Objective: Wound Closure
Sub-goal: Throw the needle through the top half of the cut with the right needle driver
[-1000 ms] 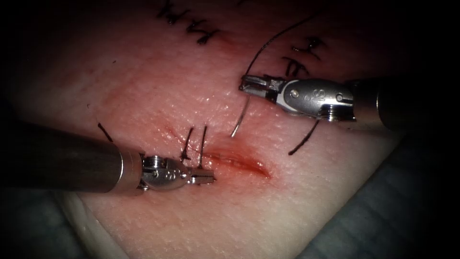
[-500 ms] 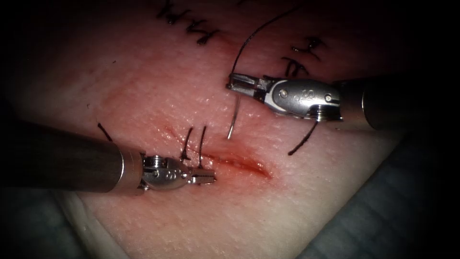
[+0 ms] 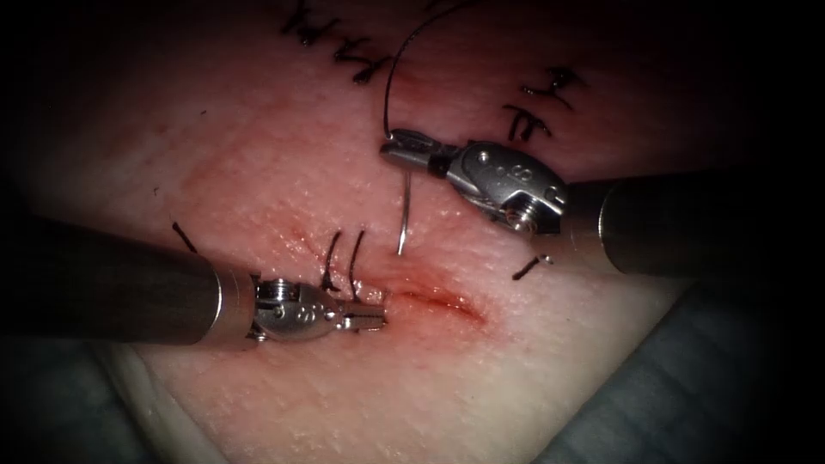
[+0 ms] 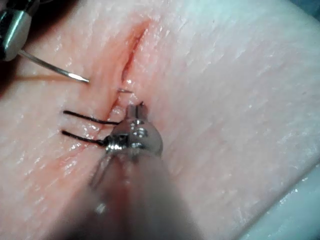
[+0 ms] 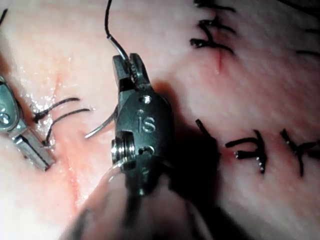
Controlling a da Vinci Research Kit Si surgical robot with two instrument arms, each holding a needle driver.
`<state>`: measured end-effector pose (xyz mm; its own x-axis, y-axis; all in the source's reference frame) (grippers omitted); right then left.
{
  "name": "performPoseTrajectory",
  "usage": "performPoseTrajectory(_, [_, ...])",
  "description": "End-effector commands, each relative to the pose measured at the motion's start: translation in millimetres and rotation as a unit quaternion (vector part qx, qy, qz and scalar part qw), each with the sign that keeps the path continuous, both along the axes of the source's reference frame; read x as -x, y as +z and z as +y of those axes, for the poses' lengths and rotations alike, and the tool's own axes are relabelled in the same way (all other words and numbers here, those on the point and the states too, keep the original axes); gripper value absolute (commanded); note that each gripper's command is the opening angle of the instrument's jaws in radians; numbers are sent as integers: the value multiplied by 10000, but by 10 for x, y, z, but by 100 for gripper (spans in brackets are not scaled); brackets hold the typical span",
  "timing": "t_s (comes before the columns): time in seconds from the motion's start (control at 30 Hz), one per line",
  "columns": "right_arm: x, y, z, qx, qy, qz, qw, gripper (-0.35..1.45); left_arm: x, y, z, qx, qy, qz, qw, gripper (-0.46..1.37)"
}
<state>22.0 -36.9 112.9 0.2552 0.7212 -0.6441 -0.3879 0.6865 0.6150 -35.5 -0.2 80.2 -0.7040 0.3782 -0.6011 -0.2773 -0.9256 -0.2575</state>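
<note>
right end effector (image 3: 397, 153) clamping needle (image 3: 404, 215) near its swaged end, tip hovering above tissue (image 3: 284, 155) | left end effector (image 3: 371, 320) closed, we are seeing it gripping nothing, beside cut (image 3: 434, 296)

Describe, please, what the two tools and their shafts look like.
Each arm is a dark, round shaft ending in a silvery metal wrist with small screws and slim jaws. The left tool bears faint stamped marks; the right tool shows "is" stamped on its body.

The pale pink slab of tissue (image 3: 533, 361) rests on a grey-blue cloth (image 3: 722, 378), which shows below the right arm's tool (image 3: 391, 153)
</note>
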Motion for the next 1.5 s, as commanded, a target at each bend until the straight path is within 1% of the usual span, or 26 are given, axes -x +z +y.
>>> performPoseTrajectory(0.03, [-1,-2,0,-55,-10,-38,10000,-35,0,0,0,-34,25,-16,10000,-35])
performPoseTrajectory(0.17, [-3,-5,-5,-264,-13,-91,9996,-35,1,0,0,-34,23,-15,10000,-35])
performPoseTrajectory(0.27, [-4,-3,-10,-616,110,-91,9980,-35,2,0,0,-36,21,-15,10000,-35])
performPoseTrajectory(0.33, [-5,0,-14,-997,214,-34,9948,-35,2,0,1,-27,12,-22,10000,-35])
performPoseTrajectory(0.4, [-7,3,-21,-1316,179,-13,9911,-35,2,0,1,-28,11,-23,10000,-35])
performPoseTrajectory(0.47, [-9,4,-26,-1410,171,10,9899,-35,3,0,1,-28,10,-22,10000,-35])
performPoseTrajectory(0.53, [-10,3,-30,-1616,247,105,9865,-35,3,0,1,-28,8,-21,10000,-35])
performPoseTrajectory(0.6, [-10,0,-31,-1851,384,187,9818,-35,3,0,1,-28,8,-21,10000,-35])
performPoseTrajectory(0.7, [-11,-2,-31,-2301,567,371,9708,-35,3,0,1,-28,8,-21,10000,-35])
performPoseTrajectory(0.73, [-11,-2,-31,-2325,568,381,9702,-35,3,0,1,-28,8,-21,10000,-35])
performPoseTrajectory(0.77, [-11,-1,-32,-2520,624,429,9648,-35,3,0,1,-28,8,-21,10000,-35])
performPoseTrajectory(0.8, [-11,-1,-33,-2592,652,443,9626,-35,3,0,1,-28,8,-21,10000,-35])
performPoseTrajectory(0.83, [-11,1,-35,-2776,752,478,9566,-35,3,0,1,-28,8,-21,10000,-35])
performPoseTrajectory(0.87, [-12,1,-35,-2798,763,481,9558,-35,3,0,1,-28,9,-21,10000,-35])
performPoseTrajectory(0.9, [-13,2,-43,-3105,819,545,9455,-35,3,1,1,-28,9,-21,10000,-35])
performPoseTrajectory(0.93, [-13,2,-44,-3127,821,551,9447,-35,3,1,1,-28,9,-21,10000,-35])
performPoseTrajectory(1.03, [-16,1,-56,-3275,769,602,9398,-35,3,0,1,-9,31,-22,10000,-35])
performPoseTrajectory(1.07, [-16,0,-58,-3271,747,611,9401,-35,3,0,1,-9,31,-22,10000,-35])
performPoseTrajectory(1.2, [-18,1,-68,-3455,723,653,9333,-35,3,0,1,-9,31,-20,10000,-35])
performPoseTrajectory(1.3, [-16,2,-74,-3596,716,638,9282,-35,2,0,1,-9,32,-21,10000,-35])
performPoseTrajectory(1.43, [-13,3,-83,-3848,782,648,9174,-35,2,0,2,-12,34,-24,10000,-35])
performPoseTrajectory(1.47, [-13,3,-85,-3844,776,649,9176,-35,3,0,2,-14,33,-24,10000,-35])
performPoseTrajectory(1.5, [-14,3,-86,-3907,758,669,9150,-35,3,0,3,-16,32,-24,10000,-35])
